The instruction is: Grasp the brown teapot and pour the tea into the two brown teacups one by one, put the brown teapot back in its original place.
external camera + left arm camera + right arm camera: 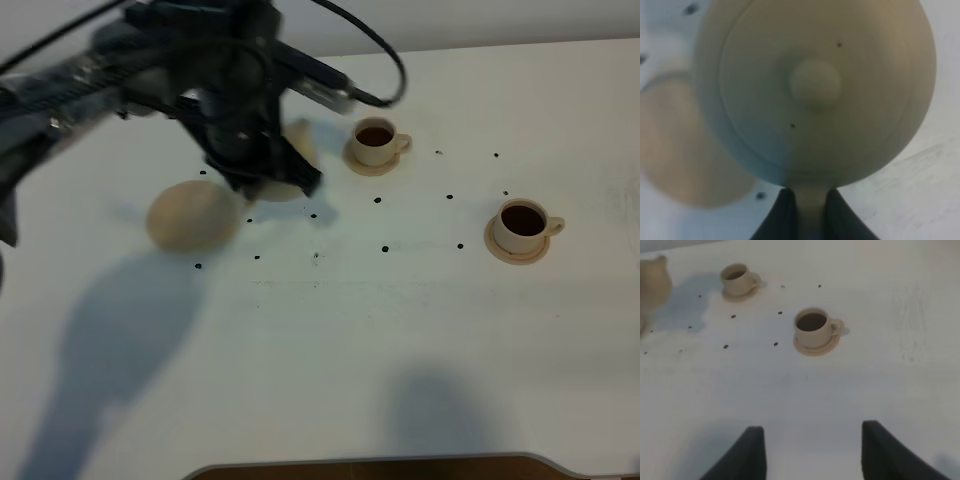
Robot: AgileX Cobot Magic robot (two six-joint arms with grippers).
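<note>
Left wrist view: the left gripper (807,212) is clamped on the loop handle of the brown teapot (815,90), held above the table beside the wide saucer (192,215). Right gripper (812,450) hangs with jaws apart. Both teacups (375,140) (522,225) hold dark tea.

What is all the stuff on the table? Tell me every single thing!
teapot: one, beige-tan, held by its handle above the table's left part.
big saucer: one, beige-tan, bare, left on the table.
teacups: two, beige-tan, dark tea inside; one at the middle back, one to the right.
small saucers: two, beige-tan, one under each cup.
table: one, white, with small dark dots.
left tool: black, shut on the teapot.
right tool: black, open, empty.
</note>
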